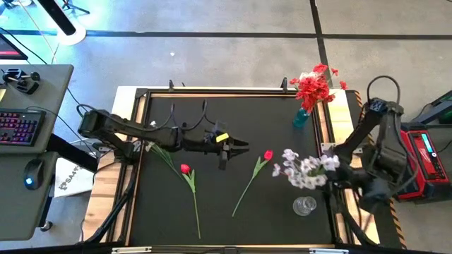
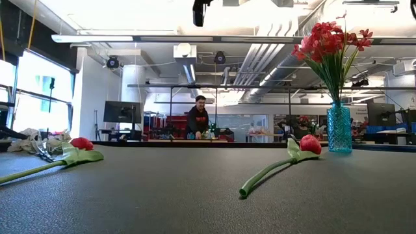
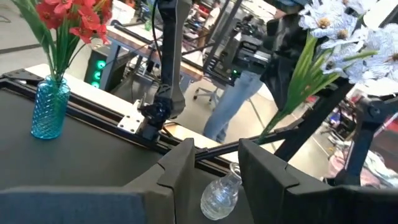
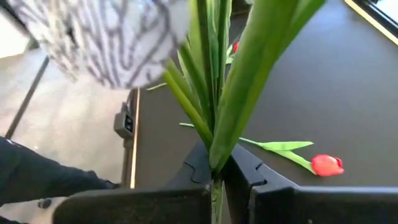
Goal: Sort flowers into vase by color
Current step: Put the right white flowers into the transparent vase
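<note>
My right gripper [image 1: 330,168] is shut on a spray of white flowers [image 1: 304,169], held over the table's right part above a clear glass vase [image 1: 305,205]. A blue vase [image 1: 301,117] at the far right holds red flowers [image 1: 314,85]. Two red buds on green stems lie flat on the mat, one at mid-left [image 1: 186,168] and one at the centre [image 1: 268,155]. My left gripper [image 1: 241,146] hovers open over the table's middle with nothing between its fingers [image 3: 180,168]. It points toward the right edge, and the clear vase [image 3: 219,196] shows beyond its fingers. My right gripper pinches the bundled green stems [image 4: 214,163] of the white spray between its two fingers [image 4: 249,171], low on the stems. The stems run on forward past the fingertips, and the blossoms [image 4: 112,43] stand out beyond them. The spray is lifted clear of the table.
The black mat has a raised metal frame [image 1: 141,127] around it. A side desk with a keyboard [image 1: 20,128] and a mouse stands to the left, and a red case [image 1: 424,159] to the right. A person [image 2: 197,120] is far behind the table.
</note>
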{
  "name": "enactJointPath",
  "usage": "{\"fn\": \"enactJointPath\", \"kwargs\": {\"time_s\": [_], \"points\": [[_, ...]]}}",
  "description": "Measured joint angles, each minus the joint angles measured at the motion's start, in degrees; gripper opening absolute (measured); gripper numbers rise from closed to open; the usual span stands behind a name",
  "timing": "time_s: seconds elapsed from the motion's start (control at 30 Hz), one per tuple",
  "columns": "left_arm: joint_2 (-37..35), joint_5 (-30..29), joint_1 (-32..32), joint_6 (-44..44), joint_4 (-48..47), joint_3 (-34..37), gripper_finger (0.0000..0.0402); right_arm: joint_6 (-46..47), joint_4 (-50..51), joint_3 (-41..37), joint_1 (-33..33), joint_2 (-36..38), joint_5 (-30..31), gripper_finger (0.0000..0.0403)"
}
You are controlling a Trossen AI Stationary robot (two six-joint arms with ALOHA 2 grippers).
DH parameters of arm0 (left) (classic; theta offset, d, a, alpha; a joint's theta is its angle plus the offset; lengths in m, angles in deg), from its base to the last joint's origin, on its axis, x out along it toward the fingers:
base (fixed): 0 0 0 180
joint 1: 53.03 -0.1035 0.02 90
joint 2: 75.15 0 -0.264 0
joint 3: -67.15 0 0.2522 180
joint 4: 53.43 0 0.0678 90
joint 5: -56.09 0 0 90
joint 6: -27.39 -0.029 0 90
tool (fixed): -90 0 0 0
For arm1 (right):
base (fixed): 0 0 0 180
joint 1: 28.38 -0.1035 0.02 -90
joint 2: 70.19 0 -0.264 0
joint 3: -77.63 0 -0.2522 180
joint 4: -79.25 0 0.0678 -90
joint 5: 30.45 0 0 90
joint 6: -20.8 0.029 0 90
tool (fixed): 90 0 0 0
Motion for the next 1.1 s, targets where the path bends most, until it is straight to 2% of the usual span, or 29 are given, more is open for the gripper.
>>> {"fn": "enactJointPath", "kwargs": {"time_s": [0.2,0.4,0.63,0.73,0.87,1.1], "points": [[0.0,-5.4,3.6,0.3,0.0,0.0,0.0111,7.6,0.4,-3.6,-8.3,0.0,4.7,0.0000],[0.0,-8.9,5.6,0.6,0.0,0.0,0.0110,13.2,-1.8,-9.7,-12.7,0.0,10.0,0.0000],[0.0,-10.0,7.8,2.7,-0.2,0.0,0.0110,13.7,-5.0,-16.2,-13.1,0.0,7.9,0.0005],[0.0,-10.8,8.3,2.3,-1.5,0.0,0.0110,17.7,-5.2,-19.0,-13.1,0.0,7.1,0.0025],[0.0,-11.9,8.4,4.4,-2.6,0.1,0.0110,22.2,-5.1,-20.9,-13.4,-0.1,5.1,0.0074],[0.0,-11.9,8.5,4.7,-3.0,0.1,0.0110,23.2,-5.1,-18.8,-13.3,-0.1,-0.5,0.0165]]}}
